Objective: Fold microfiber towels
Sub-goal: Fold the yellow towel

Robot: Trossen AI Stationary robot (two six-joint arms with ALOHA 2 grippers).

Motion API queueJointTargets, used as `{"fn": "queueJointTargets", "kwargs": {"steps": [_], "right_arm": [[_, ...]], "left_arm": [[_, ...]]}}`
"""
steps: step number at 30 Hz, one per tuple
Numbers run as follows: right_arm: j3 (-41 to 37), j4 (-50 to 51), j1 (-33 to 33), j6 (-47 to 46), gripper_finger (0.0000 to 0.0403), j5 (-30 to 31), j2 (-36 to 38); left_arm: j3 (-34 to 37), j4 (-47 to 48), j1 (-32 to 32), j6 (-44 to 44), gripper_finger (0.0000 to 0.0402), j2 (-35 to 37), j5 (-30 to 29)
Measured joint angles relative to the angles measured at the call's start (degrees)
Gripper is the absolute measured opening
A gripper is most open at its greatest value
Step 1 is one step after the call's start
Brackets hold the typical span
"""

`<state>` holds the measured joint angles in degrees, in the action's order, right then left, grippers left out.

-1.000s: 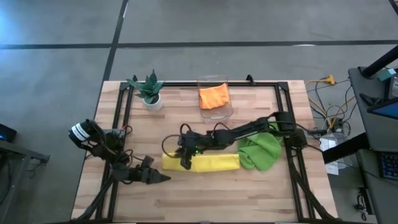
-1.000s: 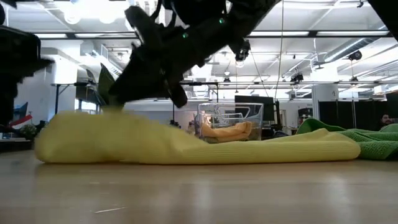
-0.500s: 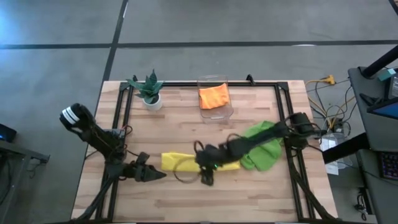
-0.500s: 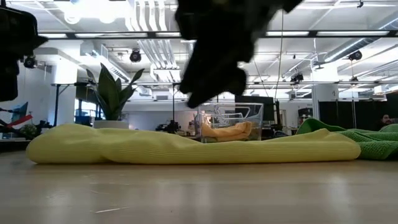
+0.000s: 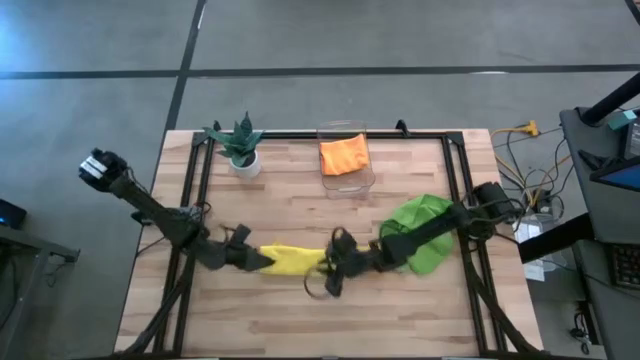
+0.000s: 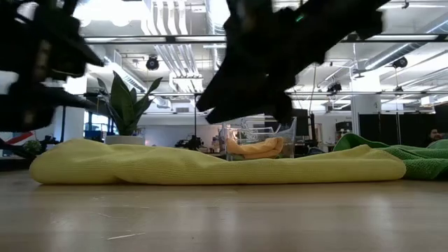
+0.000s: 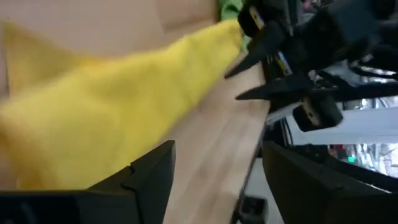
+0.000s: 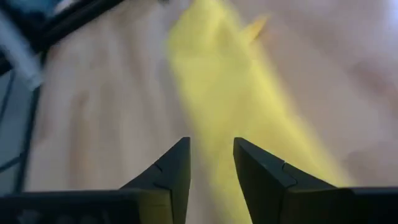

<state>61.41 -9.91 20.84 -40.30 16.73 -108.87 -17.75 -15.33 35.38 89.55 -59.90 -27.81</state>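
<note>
Yellow towel (image 5: 291, 261) lies folded into a long soft strip on the bench (image 5: 300, 320), between the left pincer (image 5: 258, 259) and right pincer (image 5: 331, 266), both released. Three towels show: one yellow, one green (image 5: 420, 236) crumpled beside it, one orange (image 5: 344, 155) in the clear bin (image 5: 345, 130).

It was a lab-like open workspace: exposed ceiling ducts (image 6: 171, 56), strip lights, concrete floor (image 5: 90, 60), cabled bench (image 5: 420, 320).

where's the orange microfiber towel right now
In the high view the orange microfiber towel lies inside the clear plastic bin at the table's far edge, right of the potted plant.
</note>
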Motion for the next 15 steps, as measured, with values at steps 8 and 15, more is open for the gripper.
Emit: {"fn": "queueJointTargets", "kwargs": {"steps": [8, 15], "right_arm": [[-0.21, -0.91, -8.82, 4.57, 0.0117, -10.23, -3.02], [0.99, 6.74, -9.25, 5.21, 0.0117, -14.6, -5.6]], "left_arm": [[0.44, 1.47, -12.81, -3.94, 0.0205, -8.05, 16.34], [0.25, 3.88, -12.93, -2.29, 0.0204, -14.26, 22.45]]}}
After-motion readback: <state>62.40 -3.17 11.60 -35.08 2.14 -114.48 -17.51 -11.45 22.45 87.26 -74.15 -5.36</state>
